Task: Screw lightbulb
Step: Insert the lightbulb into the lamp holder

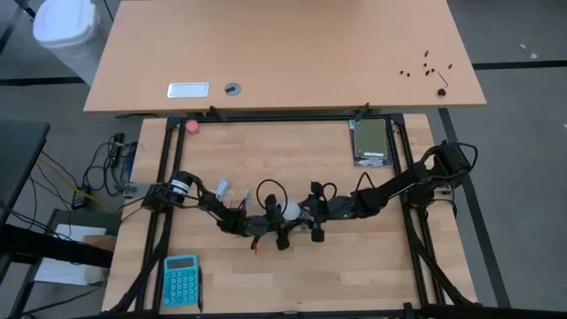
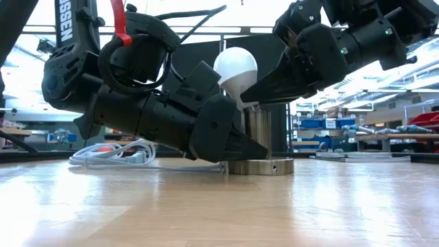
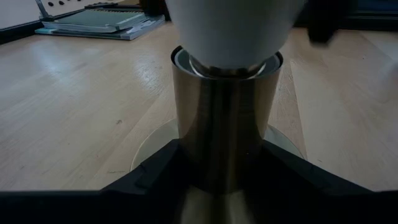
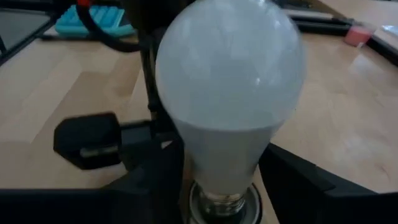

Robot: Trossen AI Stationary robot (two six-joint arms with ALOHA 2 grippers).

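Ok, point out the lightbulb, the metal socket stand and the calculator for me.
lightbulb (image 2: 235, 68): low view, on the white globe.
metal socket stand (image 3: 224, 124): left wrist view, on the brass-coloured cylinder wall.
calculator (image 1: 181, 280): high view, on its blue keypad face.

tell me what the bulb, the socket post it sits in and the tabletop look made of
Lightbulb: frosted white globe, matte and evenly diffusing; glass or plastic, the look leaves it open.
Socket post: metal, apparently brushed brass or steel, given its soft vertical sheen and reflections.
Tabletop: light wood or wood laminate, showing plank seams and grain with a low gloss.
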